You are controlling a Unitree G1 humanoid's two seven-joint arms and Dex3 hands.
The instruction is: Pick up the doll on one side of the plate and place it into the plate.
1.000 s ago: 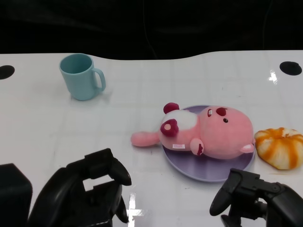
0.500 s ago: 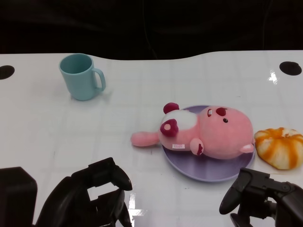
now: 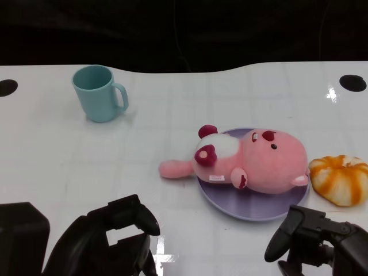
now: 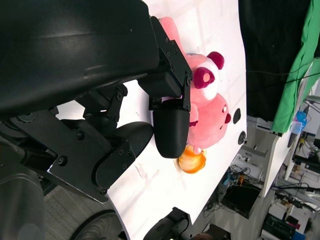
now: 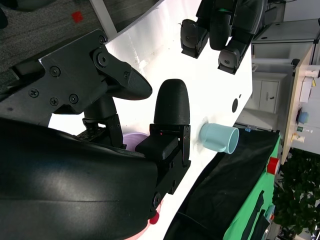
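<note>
The pink doll [image 3: 259, 164] lies on its side across the purple plate [image 3: 253, 211], with one pink limb reaching over the plate's left rim onto the table. My left hand [image 3: 109, 238] hovers near the table's front edge, left of the plate, holding nothing. My right hand [image 3: 313, 241] is at the front right, just short of the plate, fingers closed and empty. The left wrist view shows the doll [image 4: 207, 107] beyond my left hand's fingers [image 4: 170, 127]. In the right wrist view a sliver of the plate [image 5: 134, 140] shows past the right hand's fingers [image 5: 171, 107].
A light blue mug [image 3: 99, 93] stands at the back left. An orange and white pumpkin-like toy [image 3: 340, 179] lies against the plate's right side. Black round holes [image 3: 352, 83] mark the table's far corners. Behind the table is dark cloth.
Both hands have stayed nearly still. The doll and plate have not moved.
</note>
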